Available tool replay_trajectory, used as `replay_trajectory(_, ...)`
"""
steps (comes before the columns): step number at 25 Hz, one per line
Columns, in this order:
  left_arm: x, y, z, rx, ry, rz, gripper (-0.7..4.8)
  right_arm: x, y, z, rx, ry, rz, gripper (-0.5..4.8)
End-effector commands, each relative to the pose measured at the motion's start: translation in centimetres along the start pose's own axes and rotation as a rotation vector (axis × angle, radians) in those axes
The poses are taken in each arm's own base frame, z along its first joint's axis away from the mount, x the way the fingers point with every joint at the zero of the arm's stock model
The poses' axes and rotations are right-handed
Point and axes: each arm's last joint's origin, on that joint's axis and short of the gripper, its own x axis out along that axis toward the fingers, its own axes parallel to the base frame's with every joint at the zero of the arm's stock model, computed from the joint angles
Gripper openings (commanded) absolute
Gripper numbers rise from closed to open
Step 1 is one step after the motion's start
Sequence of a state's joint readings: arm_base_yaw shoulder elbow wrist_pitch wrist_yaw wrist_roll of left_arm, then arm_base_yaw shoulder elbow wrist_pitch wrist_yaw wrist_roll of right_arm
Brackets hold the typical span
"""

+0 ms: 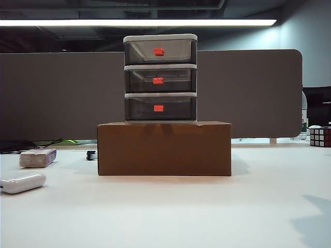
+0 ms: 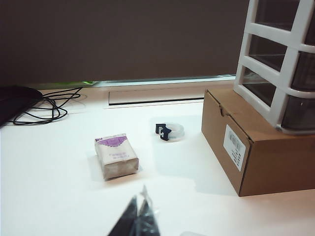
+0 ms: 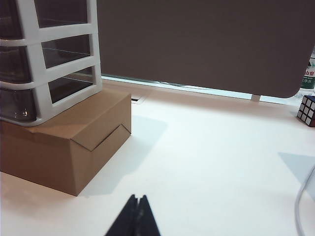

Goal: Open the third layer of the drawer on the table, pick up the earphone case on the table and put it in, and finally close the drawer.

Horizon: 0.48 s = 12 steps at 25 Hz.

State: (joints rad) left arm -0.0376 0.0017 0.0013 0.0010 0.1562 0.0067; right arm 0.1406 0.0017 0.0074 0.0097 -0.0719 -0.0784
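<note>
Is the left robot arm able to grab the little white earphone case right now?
Probably yes. The earphone case lies in the open on the table's left side, nothing on or against it. The left gripper is shut and must open first. The right gripper, also shut, sits on the other side of the cardboard box.

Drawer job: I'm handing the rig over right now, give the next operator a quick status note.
Left gripper: shut, empty, low over the table on the left.
Right gripper: shut, empty, over the table on the right.
Drawer unit sits on the cardboard box; all three drawers closed, bottom drawer included.
Earphone case lies at the table's left edge.
Done: nothing.
Left: open bottom drawer, put case in, close.
</note>
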Motion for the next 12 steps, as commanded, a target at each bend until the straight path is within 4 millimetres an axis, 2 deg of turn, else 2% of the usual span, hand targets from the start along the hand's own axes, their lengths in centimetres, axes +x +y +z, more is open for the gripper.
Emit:
replay_trajectory(1, -0.03, 0.0, 0.28, 0.003, -0.013, -0.003, -0.05, 0.02, 0.0, -0.03, -0.001, -0.013, -0.003, -0.06)
replay_trajectory(10, -0.03, -0.01, 0.28, 0.001, -0.013, -0.005, -0.05, 0.02, 0.0, -0.03, -0.001, -0.013, -0.001, -0.06)
replay_trajectory(12, -0.04, -0.1, 0.29, -0.051, -0.014, -0.038, -0.05, 0.02, 0.08, -0.03, 0.009, -0.015, 0.026, -0.06)
